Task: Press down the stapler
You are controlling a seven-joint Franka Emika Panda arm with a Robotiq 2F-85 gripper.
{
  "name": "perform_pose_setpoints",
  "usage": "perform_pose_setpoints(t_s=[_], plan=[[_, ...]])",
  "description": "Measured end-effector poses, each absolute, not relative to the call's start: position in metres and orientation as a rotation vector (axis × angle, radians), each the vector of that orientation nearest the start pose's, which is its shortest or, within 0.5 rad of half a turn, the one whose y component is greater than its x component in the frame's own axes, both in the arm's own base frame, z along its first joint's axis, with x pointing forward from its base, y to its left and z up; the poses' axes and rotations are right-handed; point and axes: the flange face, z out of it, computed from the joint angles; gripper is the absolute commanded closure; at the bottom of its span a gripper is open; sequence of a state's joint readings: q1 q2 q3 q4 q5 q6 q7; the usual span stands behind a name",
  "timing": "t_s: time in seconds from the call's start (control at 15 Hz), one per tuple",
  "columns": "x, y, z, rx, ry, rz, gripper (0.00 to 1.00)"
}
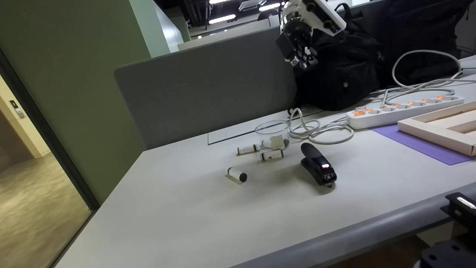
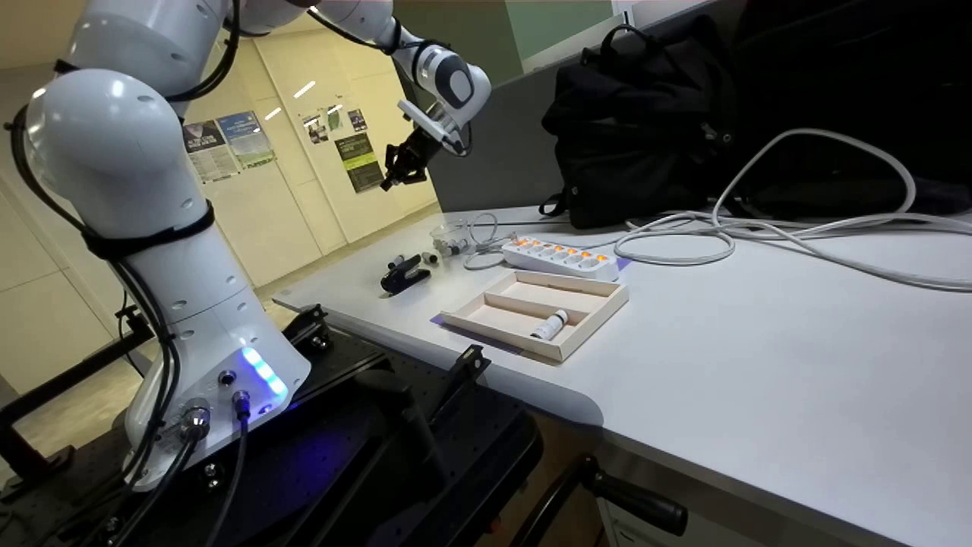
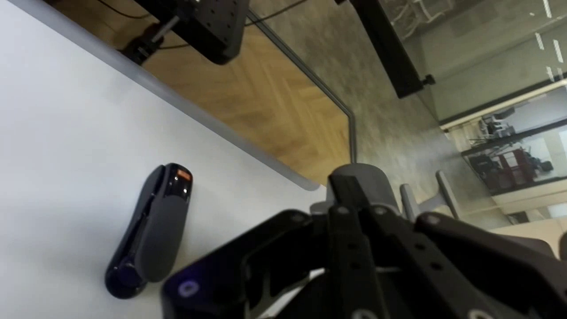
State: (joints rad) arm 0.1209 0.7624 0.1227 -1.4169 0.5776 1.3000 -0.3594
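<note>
The black stapler [image 1: 318, 164] lies on the white table [image 1: 178, 208], its top arm raised at one end. It also shows in an exterior view [image 2: 405, 276] beside small white cylinders, and at the left of the wrist view [image 3: 163, 230]. My gripper [image 1: 303, 62] is high above the table, apart from the stapler and toward the grey partition. It also shows in an exterior view [image 2: 392, 179]. In the wrist view my gripper's fingers [image 3: 353, 199] are brought together with nothing seen held between them. A grey rounded shape shows behind the fingertips.
Several small white cylinders [image 1: 237, 174] and a clear cup [image 1: 272, 130] lie near the stapler. A white power strip [image 2: 562, 258], loose cables, a wooden tray [image 2: 497, 330] and a black backpack [image 2: 634, 129] are farther along. A grey partition [image 1: 208, 85] stands at the back.
</note>
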Motion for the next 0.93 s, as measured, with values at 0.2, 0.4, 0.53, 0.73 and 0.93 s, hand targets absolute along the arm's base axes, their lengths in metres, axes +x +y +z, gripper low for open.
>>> perform_pose_setpoints(t_s=[0.2,0.4,0.53,0.73,0.93], plan=[[0.598,0.213,0.251,-2.269,-0.650,1.085,1.00],[0.603,0.217,0.255,-2.382,-0.757,1.172,1.00],[0.606,0.222,0.259,-2.459,-0.838,1.221,1.00],[0.612,0.239,0.267,-2.587,-0.965,1.255,0.99],[0.615,0.264,0.275,-2.682,-1.071,1.241,0.99]])
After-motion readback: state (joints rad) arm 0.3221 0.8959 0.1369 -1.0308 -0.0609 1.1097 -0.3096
